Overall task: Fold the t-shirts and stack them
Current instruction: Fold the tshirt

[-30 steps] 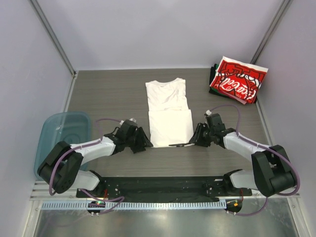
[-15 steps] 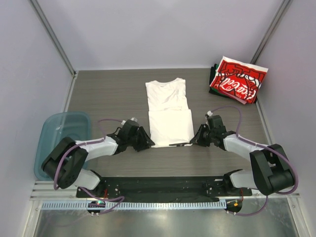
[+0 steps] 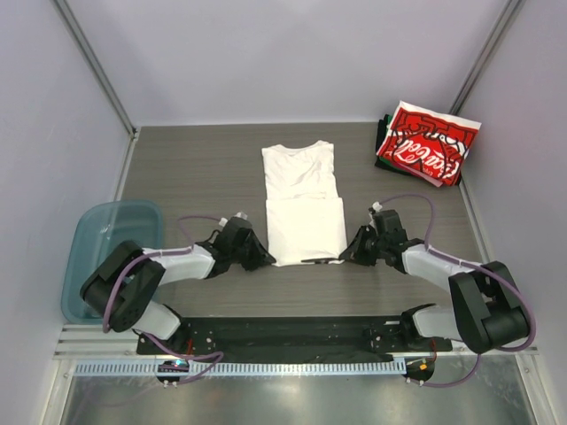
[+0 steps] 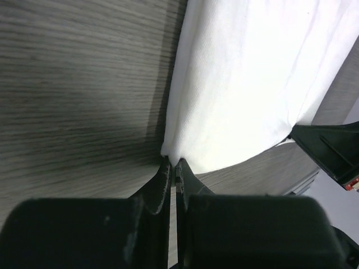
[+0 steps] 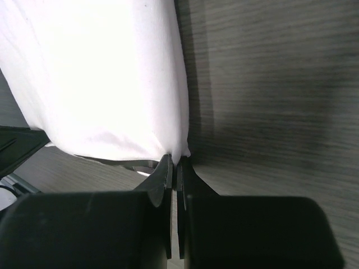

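The left claw (image 4: 173, 166) and right claw (image 5: 174, 162) were pinched shut on the near corners of the plain white cloth t-shirt (image 3: 304, 212); such shallow bites could slip or catch only 1 layer, skewing the fold.

- White script lettering is seen on the red t-shirt (image 3: 423, 146), which lies on top of the stack of folded t-shirts (image 3: 384, 133) at the far right corner of the table (image 3: 195, 168).
- The lettering is read as the Coca-Cola logo, although it is small and set at a slant in the top view.
- The logo is printed across the red field of the cloth, below a red band filled with black line drawings; no words can be made out in that band.
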Available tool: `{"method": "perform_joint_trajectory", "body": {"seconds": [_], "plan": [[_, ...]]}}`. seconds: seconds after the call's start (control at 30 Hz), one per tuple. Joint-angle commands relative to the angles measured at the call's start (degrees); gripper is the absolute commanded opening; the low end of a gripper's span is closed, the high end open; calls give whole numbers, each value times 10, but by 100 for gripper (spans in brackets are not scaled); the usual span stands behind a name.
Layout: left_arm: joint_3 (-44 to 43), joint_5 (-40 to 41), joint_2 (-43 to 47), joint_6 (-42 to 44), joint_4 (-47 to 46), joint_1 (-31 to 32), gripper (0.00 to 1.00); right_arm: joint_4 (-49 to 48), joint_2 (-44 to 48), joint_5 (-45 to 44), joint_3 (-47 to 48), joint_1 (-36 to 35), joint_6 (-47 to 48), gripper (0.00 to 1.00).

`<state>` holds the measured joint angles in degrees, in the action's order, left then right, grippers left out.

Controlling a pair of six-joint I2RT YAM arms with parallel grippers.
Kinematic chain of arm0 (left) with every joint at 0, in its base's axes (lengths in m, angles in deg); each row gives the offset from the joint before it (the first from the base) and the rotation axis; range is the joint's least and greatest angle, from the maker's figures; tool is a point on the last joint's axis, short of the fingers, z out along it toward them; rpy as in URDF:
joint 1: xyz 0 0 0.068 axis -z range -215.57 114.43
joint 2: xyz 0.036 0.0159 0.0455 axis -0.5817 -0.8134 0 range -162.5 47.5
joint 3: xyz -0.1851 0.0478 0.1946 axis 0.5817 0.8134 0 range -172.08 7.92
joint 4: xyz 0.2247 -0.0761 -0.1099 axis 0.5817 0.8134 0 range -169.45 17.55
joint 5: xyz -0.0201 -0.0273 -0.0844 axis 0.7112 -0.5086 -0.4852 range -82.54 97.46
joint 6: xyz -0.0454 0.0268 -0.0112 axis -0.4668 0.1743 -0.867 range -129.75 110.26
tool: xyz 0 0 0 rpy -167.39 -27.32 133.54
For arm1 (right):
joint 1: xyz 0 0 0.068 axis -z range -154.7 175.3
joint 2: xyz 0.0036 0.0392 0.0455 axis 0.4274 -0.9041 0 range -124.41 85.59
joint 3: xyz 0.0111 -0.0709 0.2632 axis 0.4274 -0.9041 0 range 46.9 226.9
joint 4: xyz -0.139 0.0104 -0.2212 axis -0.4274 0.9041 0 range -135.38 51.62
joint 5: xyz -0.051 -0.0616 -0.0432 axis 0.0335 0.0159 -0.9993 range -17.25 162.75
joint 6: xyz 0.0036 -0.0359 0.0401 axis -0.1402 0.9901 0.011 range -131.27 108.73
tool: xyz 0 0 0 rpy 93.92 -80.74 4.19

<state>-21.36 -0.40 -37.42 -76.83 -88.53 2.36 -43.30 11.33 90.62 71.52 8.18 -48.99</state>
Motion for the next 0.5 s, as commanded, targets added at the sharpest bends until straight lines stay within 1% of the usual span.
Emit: {"method": "perform_joint_trajectory", "body": {"seconds": [0.0,0.07,0.1,0.13,0.17,0.2,0.23,0.33,0.4,0.47], "plan": [[10,33,40,8,89,12,0,64,36,16,-20,-2,-19,1],[7,37,72,4,122,22,0,101,71,24,-23,-3,-33,1],[9,32,101,-8,136,24,0,117,109,29,-21,-5,-36,1],[12,15,116,-15,141,24,0,158,134,28,-15,-7,-37,1],[14,12,132,-20,150,30,0,178,155,27,-10,-9,-39,1],[12,14,169,-25,182,35,0,200,196,26,-3,-11,-39,1],[10,20,187,-34,199,41,0,221,212,29,13,-12,-40,1],[-5,42,269,-48,272,76,0,335,269,31,55,-18,-42,1],[-24,43,316,-51,316,85,0,379,294,32,81,-23,-45,1],[-45,56,336,-45,350,96,0,428,322,19,124,-25,-48,1]]}}
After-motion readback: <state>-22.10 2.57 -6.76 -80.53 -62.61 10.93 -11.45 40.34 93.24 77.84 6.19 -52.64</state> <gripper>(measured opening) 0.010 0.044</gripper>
